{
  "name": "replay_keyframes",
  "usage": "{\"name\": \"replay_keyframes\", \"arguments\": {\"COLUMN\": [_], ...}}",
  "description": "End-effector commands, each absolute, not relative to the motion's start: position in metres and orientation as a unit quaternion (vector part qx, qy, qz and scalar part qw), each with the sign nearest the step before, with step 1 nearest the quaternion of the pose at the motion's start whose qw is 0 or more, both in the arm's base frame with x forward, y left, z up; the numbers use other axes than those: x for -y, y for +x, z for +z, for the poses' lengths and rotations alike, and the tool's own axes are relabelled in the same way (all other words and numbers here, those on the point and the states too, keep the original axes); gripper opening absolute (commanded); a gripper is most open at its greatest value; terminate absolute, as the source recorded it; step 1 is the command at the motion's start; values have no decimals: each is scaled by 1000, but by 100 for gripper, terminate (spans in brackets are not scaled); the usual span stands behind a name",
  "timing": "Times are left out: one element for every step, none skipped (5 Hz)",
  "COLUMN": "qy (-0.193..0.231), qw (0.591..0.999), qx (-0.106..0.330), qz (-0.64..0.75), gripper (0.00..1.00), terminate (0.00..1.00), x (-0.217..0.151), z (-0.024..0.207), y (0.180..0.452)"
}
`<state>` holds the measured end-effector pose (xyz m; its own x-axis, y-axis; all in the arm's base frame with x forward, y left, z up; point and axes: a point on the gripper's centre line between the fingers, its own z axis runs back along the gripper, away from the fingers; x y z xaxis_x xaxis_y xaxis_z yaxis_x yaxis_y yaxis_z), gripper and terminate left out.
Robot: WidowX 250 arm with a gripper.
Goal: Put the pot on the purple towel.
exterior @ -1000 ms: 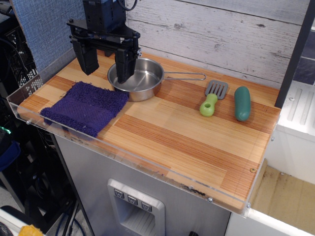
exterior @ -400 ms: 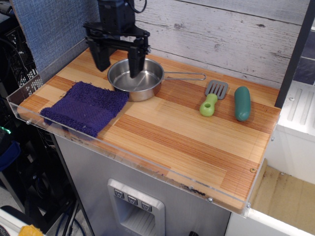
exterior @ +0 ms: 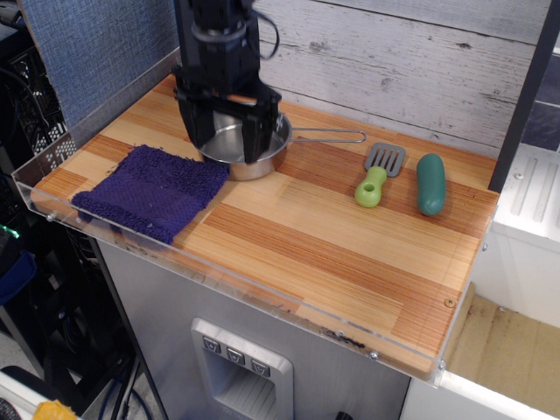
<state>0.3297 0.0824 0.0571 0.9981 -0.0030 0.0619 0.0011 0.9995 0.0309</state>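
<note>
Steel shines at the back left of the wooden counter [exterior: 297, 236], where the pot [exterior: 254, 157] stands on the bare boards, with its thin wire handle [exterior: 328, 136] pointing to the right. The pot is just beside the purple towel [exterior: 149, 191]; its rim is near the right upper corner of the cloth, maybe touching it, but the pot is not on the cloth. So the main part of the task is not done.

The black gripper [exterior: 226, 140] hangs low over the pot. Its two fingers are apart: one comes down at the left side of the pot, and the other stands over the bowl or at its near rim. From this view I cannot tell exactly if a finger is inside or outside the wall, and I cannot tell if any finger touches the metal. It seems to me that the arm is placed for a grasp on the rim, but nothing is clamped.

What is left, as I judge it: to close on the pot, to lift it, to carry it a short way to the left and toward the front, and to set it down on the middle of the towel. The towel lies flat, a little rumpled, near the left front edge of the counter.

Farther right, a green and grey spatula [exterior: 378, 175] and a dark green vegetable [exterior: 430, 184] lie well apart from the work.
</note>
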Motion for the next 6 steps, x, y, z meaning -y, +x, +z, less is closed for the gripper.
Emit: {"name": "replay_keyframes", "arguments": {"qy": [9, 6, 9, 12, 14, 16], "qw": [998, 998, 998, 998, 998, 997], "qx": [59, 60, 65, 64, 61, 60], "qz": [-9, -10, -14, -23, -30, -35], "gripper": [100, 100, 100, 100, 100, 100], "terminate": [0, 0, 0, 0, 0, 0], "x": [-85, -89, -88, -81, -74, -67], "z": [68, 66, 67, 63, 59, 54], "y": [335, 341, 350, 359, 364, 366]}}
